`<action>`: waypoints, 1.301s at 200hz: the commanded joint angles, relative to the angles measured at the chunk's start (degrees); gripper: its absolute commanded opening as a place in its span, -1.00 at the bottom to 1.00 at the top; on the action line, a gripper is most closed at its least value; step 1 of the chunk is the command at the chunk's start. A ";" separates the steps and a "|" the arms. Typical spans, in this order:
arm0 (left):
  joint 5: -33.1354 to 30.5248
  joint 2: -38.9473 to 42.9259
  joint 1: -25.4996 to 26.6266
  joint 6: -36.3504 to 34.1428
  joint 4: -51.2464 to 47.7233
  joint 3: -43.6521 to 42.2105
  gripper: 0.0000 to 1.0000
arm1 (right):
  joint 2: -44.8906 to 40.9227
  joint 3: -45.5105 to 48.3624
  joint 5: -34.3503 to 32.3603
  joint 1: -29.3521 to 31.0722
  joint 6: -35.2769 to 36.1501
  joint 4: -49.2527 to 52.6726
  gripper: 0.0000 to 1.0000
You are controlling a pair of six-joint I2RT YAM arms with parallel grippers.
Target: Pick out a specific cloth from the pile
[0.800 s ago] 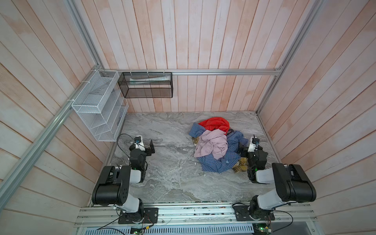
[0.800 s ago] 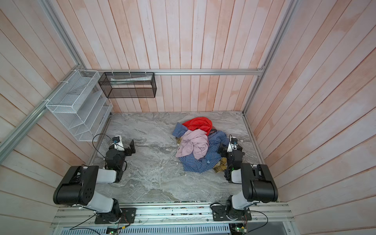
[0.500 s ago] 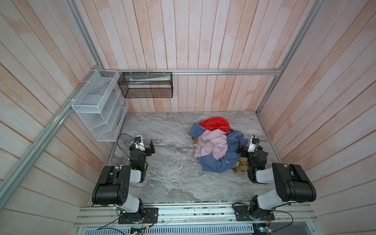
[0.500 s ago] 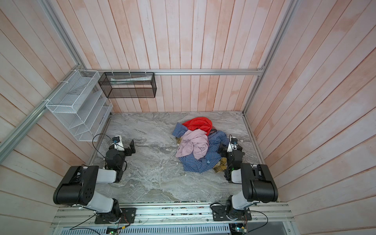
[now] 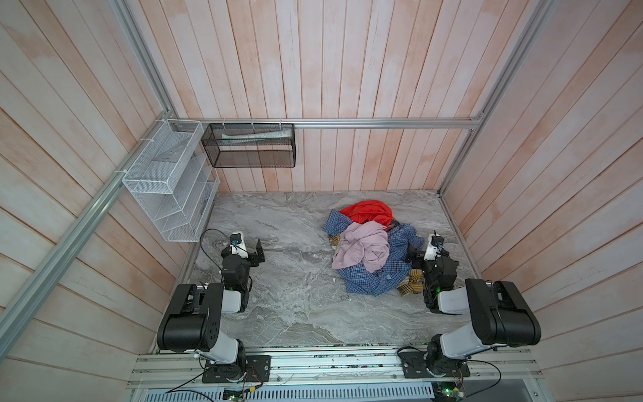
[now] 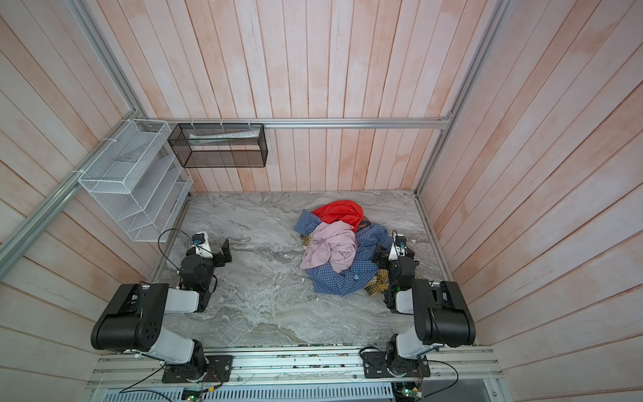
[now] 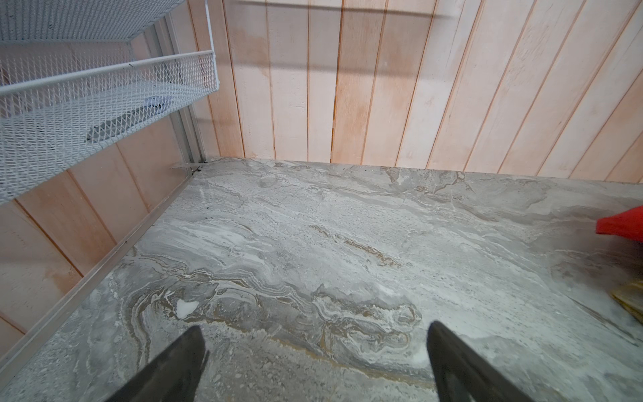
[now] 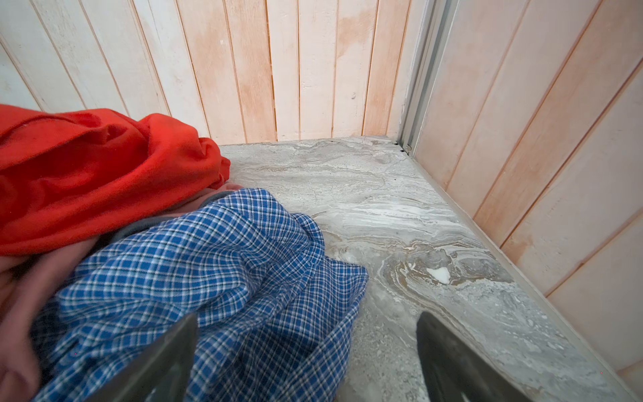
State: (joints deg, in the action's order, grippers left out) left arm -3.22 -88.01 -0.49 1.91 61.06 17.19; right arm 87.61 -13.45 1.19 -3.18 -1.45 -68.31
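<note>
The cloth [image 5: 410, 284] lies at the bottom of the pile [image 5: 362, 247], under the blue shirt [image 5: 368, 282]. Only its yellow edges peek out, mostly near the right claw [image 8: 306, 325]. That claw is wide open and holds nothing. The left claw [image 7: 315, 336] is wide open too, over the bare table [image 7: 313, 243], well apart from the pile.

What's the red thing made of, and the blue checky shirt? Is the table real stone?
The red garment looks like soft fleece: matte, fuzzy, thick rounded folds. The blue checked shirt looks like thin woven cotton or similar: fine threads, sharp creases. The table looks like grey marble with swirly veins, but real stone or a print, I cannot tell.
</note>
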 commanded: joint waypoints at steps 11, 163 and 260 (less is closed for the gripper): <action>0.67 0.15 -0.39 -0.15 0.33 0.06 1.00 | -0.78 -0.96 0.47 -0.32 -0.22 0.51 0.96; -5.37 22.57 4.88 11.64 -33.94 9.86 1.00 | -16.50 -15.42 15.90 -7.90 -22.78 38.69 0.84; -3.33 23.94 10.31 13.95 -35.01 7.78 1.00 | -18.97 -19.86 16.75 -8.57 -29.51 71.30 0.50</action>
State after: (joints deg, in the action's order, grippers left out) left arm -7.51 -63.42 8.84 14.72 25.67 25.45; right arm 69.76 -30.57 20.91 -11.20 -29.15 -10.66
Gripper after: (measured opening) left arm 0.999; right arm 0.761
